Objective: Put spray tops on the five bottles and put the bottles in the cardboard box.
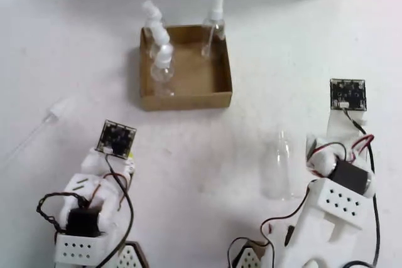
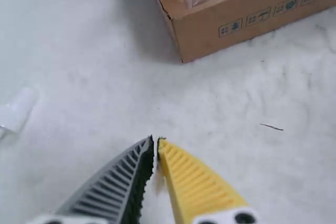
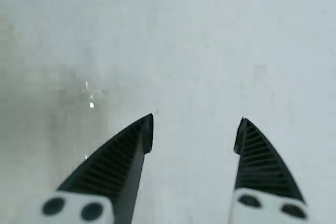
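Note:
A cardboard box (image 1: 188, 95) sits at mid-table with four clear bottles inside, each with a white spray top (image 1: 152, 16) (image 1: 164, 54) (image 1: 215, 20). Another clear bottle (image 1: 279, 164), without a top, stands on the table beside the right arm and shows faintly in the right wrist view (image 3: 86, 108). A loose spray top (image 1: 56, 110) with its thin tube lies at the left, also seen as the spray top (image 2: 16, 113) in the left wrist view. My left gripper (image 2: 156, 141) is shut and empty, short of the box corner (image 2: 236, 17). My right gripper (image 3: 195, 125) is open over bare table, the bottle off to one side.
White tabletop surrounds the box. The left arm (image 1: 94, 205) and the right arm (image 1: 339, 180) stand at the near edge. Chairs line the far edge of the table.

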Controlling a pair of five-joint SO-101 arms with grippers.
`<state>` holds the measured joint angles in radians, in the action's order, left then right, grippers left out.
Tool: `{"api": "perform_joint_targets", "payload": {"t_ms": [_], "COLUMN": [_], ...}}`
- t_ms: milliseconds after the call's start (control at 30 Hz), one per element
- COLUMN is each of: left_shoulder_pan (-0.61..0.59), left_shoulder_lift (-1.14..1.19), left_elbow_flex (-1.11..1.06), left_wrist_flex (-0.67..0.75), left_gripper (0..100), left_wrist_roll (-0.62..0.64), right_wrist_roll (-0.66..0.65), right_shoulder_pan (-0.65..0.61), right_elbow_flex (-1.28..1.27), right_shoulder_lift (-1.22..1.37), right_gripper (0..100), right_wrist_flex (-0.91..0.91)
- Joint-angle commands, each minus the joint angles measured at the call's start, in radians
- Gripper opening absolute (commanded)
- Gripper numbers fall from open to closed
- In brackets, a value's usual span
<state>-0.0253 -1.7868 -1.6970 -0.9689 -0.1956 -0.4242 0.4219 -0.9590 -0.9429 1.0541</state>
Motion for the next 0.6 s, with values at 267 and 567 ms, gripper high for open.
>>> {"api": "perform_joint_targets", "payload": {"t_ms": [267,567], "left_shoulder_pan": [-0.012,-0.012], "left_shoulder_lift": [-0.005,-0.005], "left_elbow_flex": [0.003,0.003], "left_wrist_flex": [0.014,0.012], "left_gripper": [2,2], "left_wrist_roll": [-0.012,-0.012], "right_wrist_roll": [-0.216,-0.058], "right_shoulder_pan": [-0.116,-0.45], "right_elbow_flex": [0.129,0.18], "right_shoulder_lift": [-0.022,0.064], "right_gripper": [20.8,20.8], "right_wrist_flex": [0.326,0.384]}}
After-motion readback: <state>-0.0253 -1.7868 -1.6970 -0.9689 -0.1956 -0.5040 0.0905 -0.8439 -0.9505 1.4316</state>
